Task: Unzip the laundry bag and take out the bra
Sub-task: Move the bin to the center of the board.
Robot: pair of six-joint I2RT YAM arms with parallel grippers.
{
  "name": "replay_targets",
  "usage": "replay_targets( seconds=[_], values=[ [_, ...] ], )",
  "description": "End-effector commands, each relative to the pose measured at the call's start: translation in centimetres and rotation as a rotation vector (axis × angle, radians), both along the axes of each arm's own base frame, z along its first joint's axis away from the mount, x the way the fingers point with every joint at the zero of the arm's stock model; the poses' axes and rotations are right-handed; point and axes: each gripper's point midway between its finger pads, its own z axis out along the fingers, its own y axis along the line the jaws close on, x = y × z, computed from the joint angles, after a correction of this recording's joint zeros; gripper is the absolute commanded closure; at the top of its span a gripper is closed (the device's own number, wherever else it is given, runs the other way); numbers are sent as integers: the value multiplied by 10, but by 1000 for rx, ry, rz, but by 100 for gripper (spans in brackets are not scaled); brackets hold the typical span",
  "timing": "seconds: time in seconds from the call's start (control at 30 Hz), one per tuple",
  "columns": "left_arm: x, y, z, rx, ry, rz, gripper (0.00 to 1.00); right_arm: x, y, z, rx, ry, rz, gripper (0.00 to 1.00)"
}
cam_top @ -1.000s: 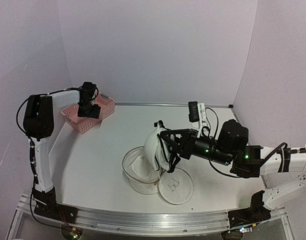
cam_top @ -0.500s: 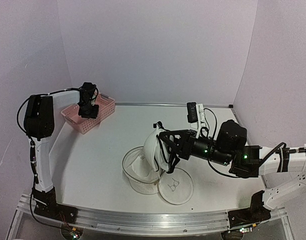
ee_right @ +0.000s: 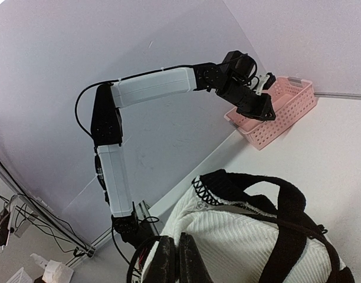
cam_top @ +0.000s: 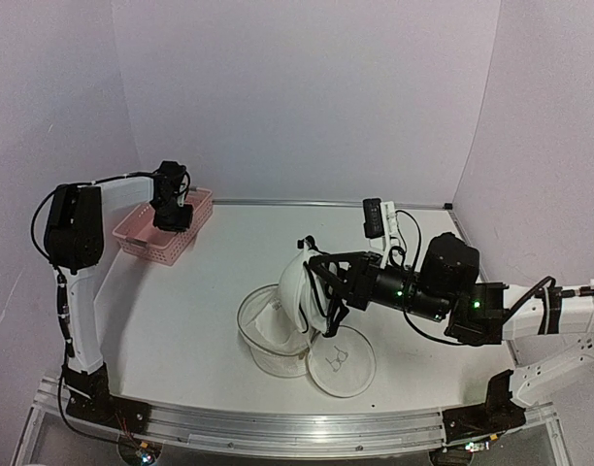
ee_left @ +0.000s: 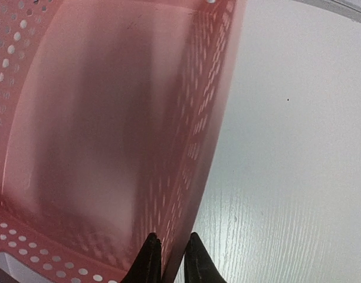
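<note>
my right gripper (ee_right: 172, 259) is clamped on the bra (cam_top: 299, 282), held just above the open laundry bag (cam_top: 266, 340), and the pink basket (cam_top: 147, 248) that my left gripper (ee_left: 170, 260) pinches lies well off to my left.

White arm links (cam_top: 82, 301), black joint housings (cam_top: 74, 228), thin black cables (cam_top: 61, 291), green LEDs (cam_top: 401, 288) on right arm (cam_top: 452, 277).

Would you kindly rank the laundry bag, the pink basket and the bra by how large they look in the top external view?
1. laundry bag, spread open in two halves.
2. pink basket.
3. bra, smallest-looking, though held up nearer the camera.
</note>
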Motion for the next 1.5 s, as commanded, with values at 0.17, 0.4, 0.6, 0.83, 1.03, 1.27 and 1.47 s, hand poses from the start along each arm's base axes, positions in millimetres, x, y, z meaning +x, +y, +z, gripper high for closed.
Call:
replay_targets(
  seconds=[0.17,0.4,0.6,0.83,1.03,1.27,1.47],
  values=[
    [-17,-7,24,-68,-20,-15,94,0,-6,20,73,-26,-10,100],
    [-35,-31,38,-92,-33,-63,100,1,-9,22,67,-30,-22,100],
    [-57,-62,50,-102,-51,-116,100,2,-14,24,58,-38,-38,100],
    [-90,-114,50,-80,-63,-228,100,5,-26,24,55,-41,-84,100],
    [-121,-152,44,-84,-59,-313,100,4,-35,25,56,-44,-105,100],
    [-167,-198,42,-106,-66,-443,100,4,-41,27,53,-44,-119,100],
    [-197,-223,40,-104,-65,-512,100,5,-41,28,52,-45,-123,100]
  ],
)
